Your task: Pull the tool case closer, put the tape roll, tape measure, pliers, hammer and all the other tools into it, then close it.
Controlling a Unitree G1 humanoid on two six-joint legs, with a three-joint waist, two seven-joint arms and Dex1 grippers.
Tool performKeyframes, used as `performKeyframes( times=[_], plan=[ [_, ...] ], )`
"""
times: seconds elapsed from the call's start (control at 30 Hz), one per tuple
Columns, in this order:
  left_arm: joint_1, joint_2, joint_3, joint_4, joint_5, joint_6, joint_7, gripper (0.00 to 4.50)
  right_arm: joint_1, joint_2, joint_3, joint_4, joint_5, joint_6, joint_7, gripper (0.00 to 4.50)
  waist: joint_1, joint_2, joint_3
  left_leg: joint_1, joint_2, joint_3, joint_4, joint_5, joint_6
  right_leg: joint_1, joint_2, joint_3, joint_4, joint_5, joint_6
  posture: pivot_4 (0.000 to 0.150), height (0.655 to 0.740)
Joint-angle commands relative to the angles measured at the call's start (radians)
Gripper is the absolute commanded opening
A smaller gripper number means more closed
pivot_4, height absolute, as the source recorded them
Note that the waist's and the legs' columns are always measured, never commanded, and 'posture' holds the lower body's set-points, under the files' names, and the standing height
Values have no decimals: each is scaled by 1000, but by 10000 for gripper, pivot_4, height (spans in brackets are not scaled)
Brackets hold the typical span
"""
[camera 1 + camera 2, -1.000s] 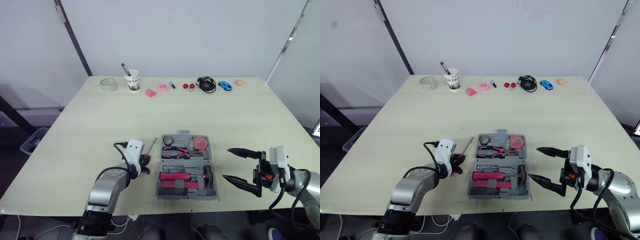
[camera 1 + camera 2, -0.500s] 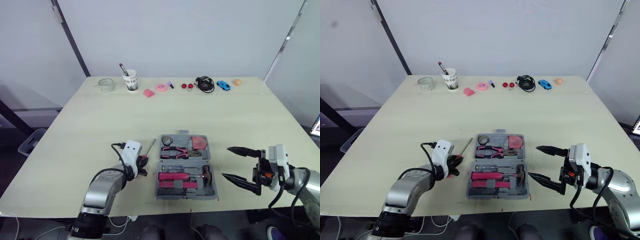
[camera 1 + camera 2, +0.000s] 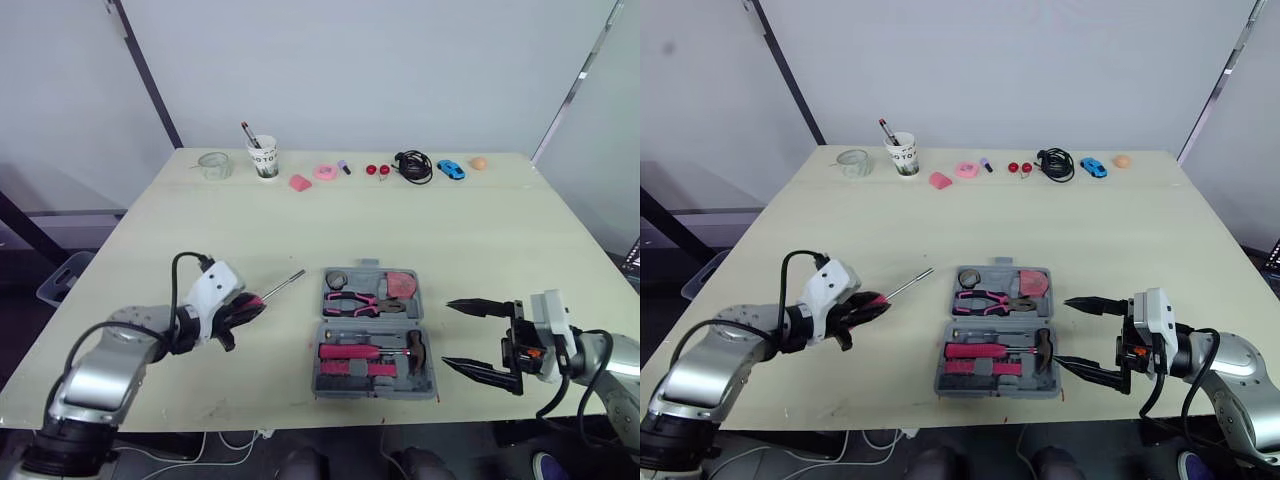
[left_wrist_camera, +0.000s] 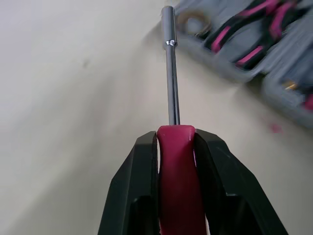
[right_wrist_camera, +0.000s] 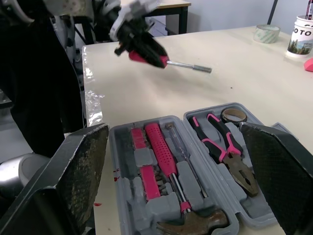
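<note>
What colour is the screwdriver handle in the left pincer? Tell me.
Pinkish red; the screwdriver handle shows best in the left wrist view.

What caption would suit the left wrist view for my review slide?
Left gripper clamps a pink-handled screwdriver, its shaft pointing toward the open tool case.

Bare table (image 3: 480, 240) around tool case (image 3: 375, 393), clutter (image 3: 325, 173) lining far edge

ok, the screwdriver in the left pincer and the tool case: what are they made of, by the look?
Screwdriver: the shaft looks like bright metal, with a silvery sheen; the handle looks like smooth pink-red plastic, slightly glossy. Tool case: probably moulded grey plastic, matte, with shaped recesses for the tools.
</note>
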Motion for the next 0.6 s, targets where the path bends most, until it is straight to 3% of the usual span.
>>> performKeyframes(
  times=[0.03, 0.3, 0.6],
  plan=[
    [-52, 42, -64, -42, -23, -61, -141, 6031, -1, 0, -17, 7, 11, -26, 18, 45000, -2, 0, 0, 0, 0, 0, 0, 0, 0, 0, 0, 0, 0, 0, 0, 1500, 7400],
    [-259, 25, -283, -81, -22, -62, -361, 6031, 19, -16, -40, 21, 10, -33, 36, 45000, -2, 0, 0, -1, -5, 2, 0, 0, 0, 0, 3, 0, 0, 0, 0, 1500, 7400],
    [-378, -79, -477, -20, 92, -70, -380, 6031, 35, -23, -44, 38, -10, -58, 44, 45000, -2, 0, 0, -1, -6, 2, 1, 0, 0, 1, 5, 1, 0, 0, 1, 1500, 7400]
  ],
)
